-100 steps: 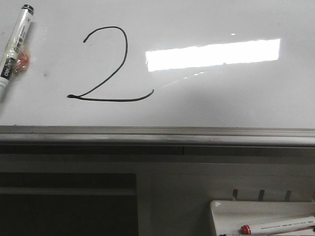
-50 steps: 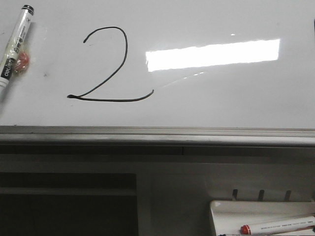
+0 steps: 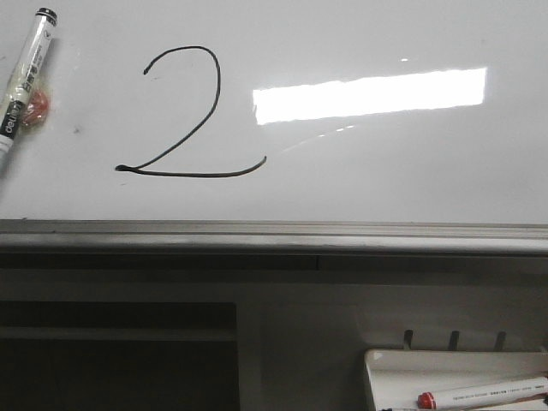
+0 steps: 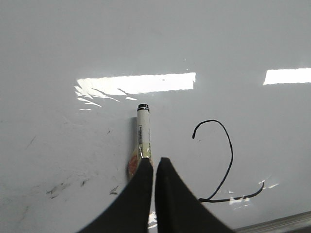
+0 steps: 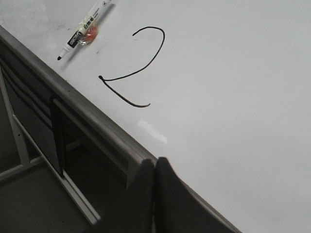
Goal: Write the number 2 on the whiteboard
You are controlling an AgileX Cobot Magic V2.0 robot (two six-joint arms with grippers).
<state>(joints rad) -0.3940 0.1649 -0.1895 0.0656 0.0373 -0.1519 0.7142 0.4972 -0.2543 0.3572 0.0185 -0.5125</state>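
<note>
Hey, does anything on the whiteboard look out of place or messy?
A marker lies loose and slanted on the whiteboard, left of the number 2, uncapped, with an orange-red blob beside it.

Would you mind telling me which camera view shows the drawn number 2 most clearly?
The front view: the number 2 sits upright, whole and large on the whiteboard. The right wrist view also shows it whole, but smaller and slanted. In the left wrist view its base partly disappears behind the right pincer.
</note>
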